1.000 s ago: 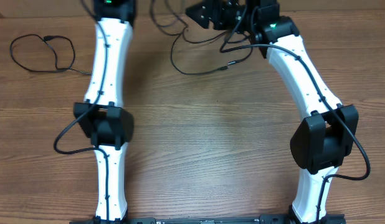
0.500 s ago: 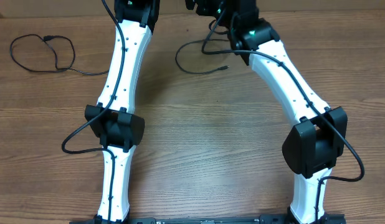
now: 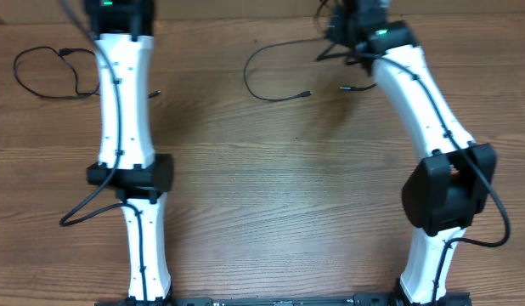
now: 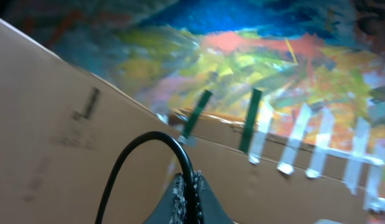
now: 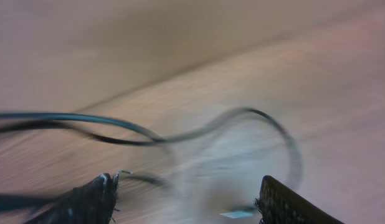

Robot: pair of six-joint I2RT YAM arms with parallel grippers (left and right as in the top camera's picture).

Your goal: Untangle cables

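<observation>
Down at the left gripper, the fingers are pressed together and pinch a thin black held cord. It rises from the fingertips, arches over to that gripper's left and drops out of the bottom of the wrist view. Beyond the fingertips stands a brown cardboard wall with green tape strips along its upper edge, and a brightly painted surface lies farther off. In the overhead view this gripper sits past the top edge and cannot be seen. A looped cord lies flat on the table, passing under the left arm, with its end showing on the inner side. Over at the right gripper, the fingers are spread wide with nothing clamped between them. Just ahead of them a blurred cord snakes across the wood, curling round in front of the far finger. The motion blur hides which cord it is and whether it touches either finger. From overhead, a curved cord lies on the table near the right gripper. It sweeps out towards the middle of the table and ends in a small plug between the two arms.
</observation>
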